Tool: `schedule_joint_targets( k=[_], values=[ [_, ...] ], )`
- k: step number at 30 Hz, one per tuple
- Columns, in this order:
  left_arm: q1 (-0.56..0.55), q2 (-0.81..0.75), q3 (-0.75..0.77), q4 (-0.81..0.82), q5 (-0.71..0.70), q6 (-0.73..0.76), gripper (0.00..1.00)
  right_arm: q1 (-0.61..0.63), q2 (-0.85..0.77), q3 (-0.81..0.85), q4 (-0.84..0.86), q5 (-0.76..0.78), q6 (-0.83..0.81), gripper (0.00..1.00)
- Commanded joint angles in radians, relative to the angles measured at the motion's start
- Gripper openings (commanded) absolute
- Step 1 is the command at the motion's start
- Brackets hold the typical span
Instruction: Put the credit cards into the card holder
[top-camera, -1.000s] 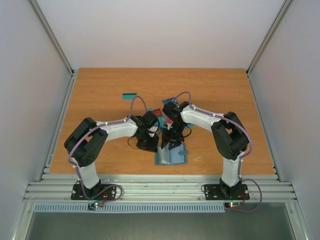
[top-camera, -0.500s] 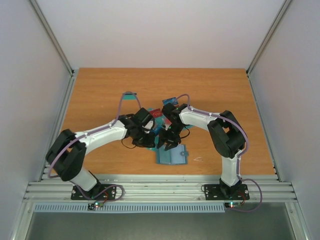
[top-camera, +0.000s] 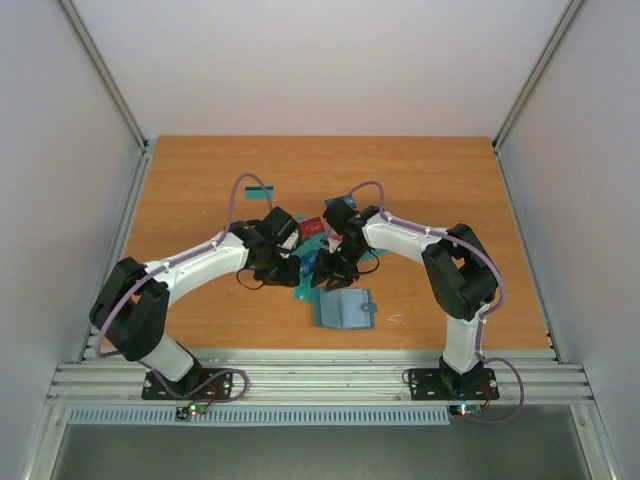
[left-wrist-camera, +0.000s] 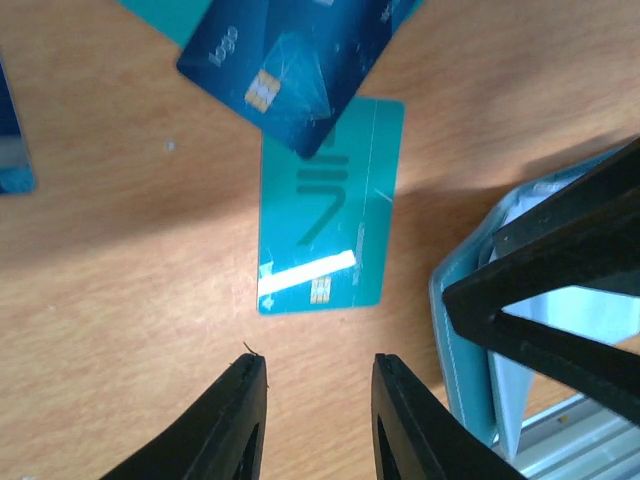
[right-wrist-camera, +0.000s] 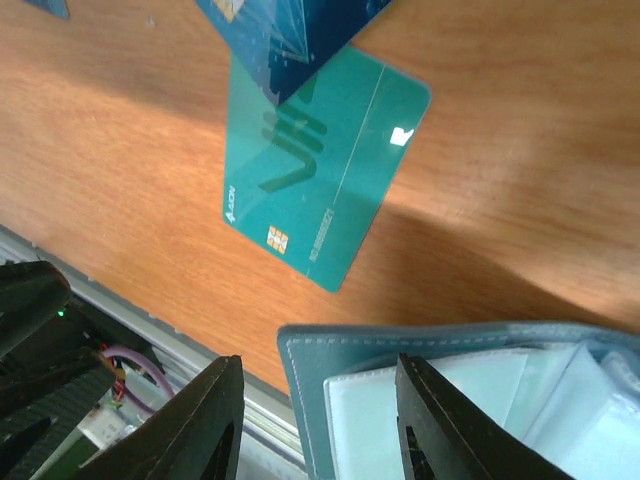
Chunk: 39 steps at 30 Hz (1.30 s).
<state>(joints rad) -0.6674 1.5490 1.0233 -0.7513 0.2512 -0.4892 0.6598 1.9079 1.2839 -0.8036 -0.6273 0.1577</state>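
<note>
Top external view: the card holder (top-camera: 342, 310) lies opened flat on the wooden table (top-camera: 200, 180), near the front edge and closer to the right arm's base. The left gripper (top-camera: 287, 272) and right gripper (top-camera: 326, 270) are lowered side by side just behind the holder. A teal credit card (top-camera: 300, 290) lies on the table below and between them, just beside the holder's left rear corner. A red card (top-camera: 310, 227) and a blue card (top-camera: 340, 205) lie farther back in the cluster. A striped teal card (top-camera: 260, 190) lies apart at the left rear. Left wrist view: the left gripper's fingers (left-wrist-camera: 245, 420) are spread, with bare table between them and nothing held. The teal credit card lies just ahead of the fingertips, chip side up. A dark blue chip card (left-wrist-camera: 290, 70) overlaps its far end. The holder's edge shows at the right, with the right gripper's black frame over it. Right wrist view: the right gripper's fingers (right-wrist-camera: 440, 420) are likewise spread and empty, positioned over the holder's open grey-blue interior. Contact with the holder cannot be determined. The teal credit card lies flat just beyond the holder, not touching it.
</note>
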Motion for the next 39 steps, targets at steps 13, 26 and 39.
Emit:
schedule_joint_targets(
  k=[13,26,39],
  values=[
    [0.072,0.259,0.235,-0.01,0.003,0.17,0.06,-0.133,-0.056,-0.112,0.298,0.01,0.197,0.46],
    [0.122,0.401,0.378,-0.033,0.0,0.251,0.03,-0.139,-0.008,-0.149,0.428,-0.058,0.294,0.45],
    [0.138,0.524,0.423,-0.052,0.029,0.305,0.03,-0.137,0.071,-0.183,0.523,-0.102,0.38,0.43]
  ],
)
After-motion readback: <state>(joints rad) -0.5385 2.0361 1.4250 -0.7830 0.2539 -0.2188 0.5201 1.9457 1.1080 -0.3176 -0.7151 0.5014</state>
